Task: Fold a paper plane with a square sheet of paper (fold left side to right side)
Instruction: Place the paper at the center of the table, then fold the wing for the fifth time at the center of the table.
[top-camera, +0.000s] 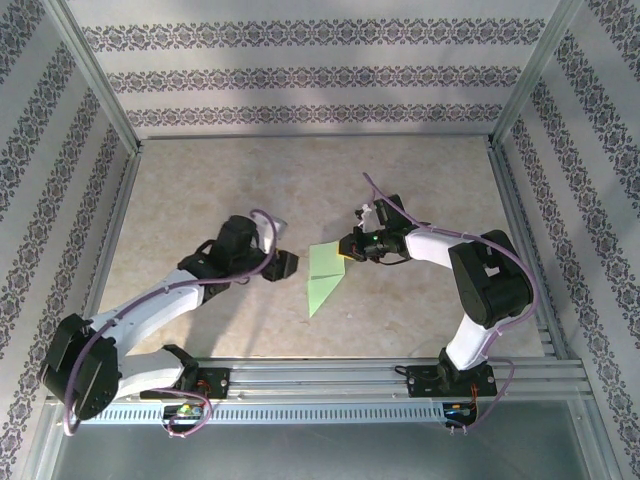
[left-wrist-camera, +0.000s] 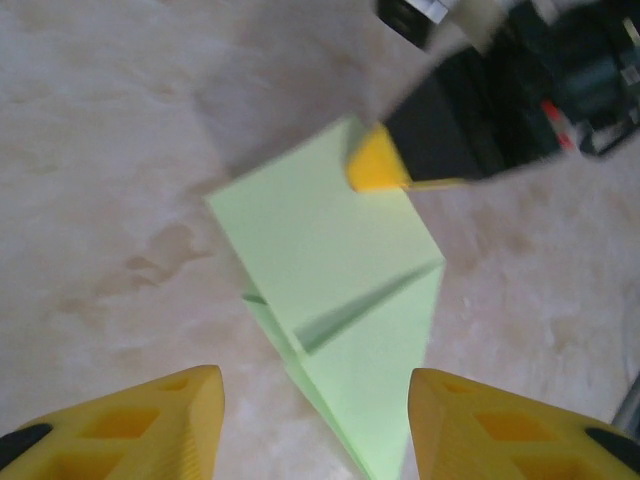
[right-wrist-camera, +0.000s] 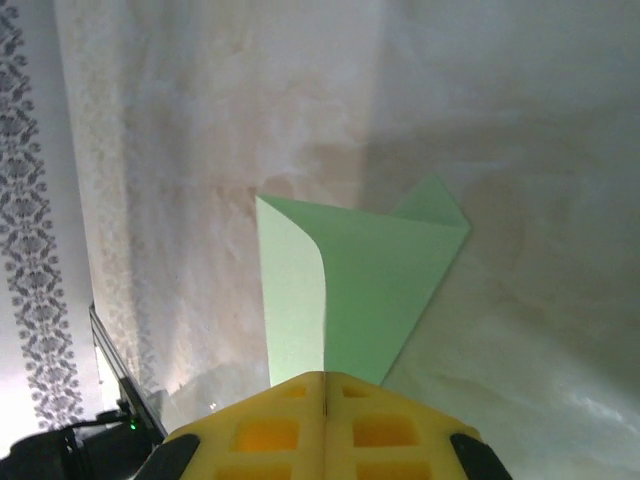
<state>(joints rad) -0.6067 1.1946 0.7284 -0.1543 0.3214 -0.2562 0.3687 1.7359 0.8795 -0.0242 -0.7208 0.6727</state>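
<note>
On the beige marbled table (top-camera: 200, 190), the left gripper (top-camera: 284, 264) stands released just left of the thin pale green pointed sheet of paper (top-camera: 322, 282), whose upper right edge, hidden between yellow pads (right-wrist-camera: 270, 430), curls up in the clenched right gripper (top-camera: 346, 247).

The top camera looked down from above and behind the arms, far enough off to take in the whole table (top-camera: 200, 200), the walls (top-camera: 300, 75) and both bases (top-camera: 195, 385) along its bottom edge. The left wrist camera sat low and close, facing forward through the left gripper (left-wrist-camera: 315, 410) across the paper (left-wrist-camera: 340, 290) to the right gripper (left-wrist-camera: 378, 165). The right wrist camera looked steeply down past the right gripper, nearer still, with a wall at its left edge. All three shared the paper and the table around it.
</note>
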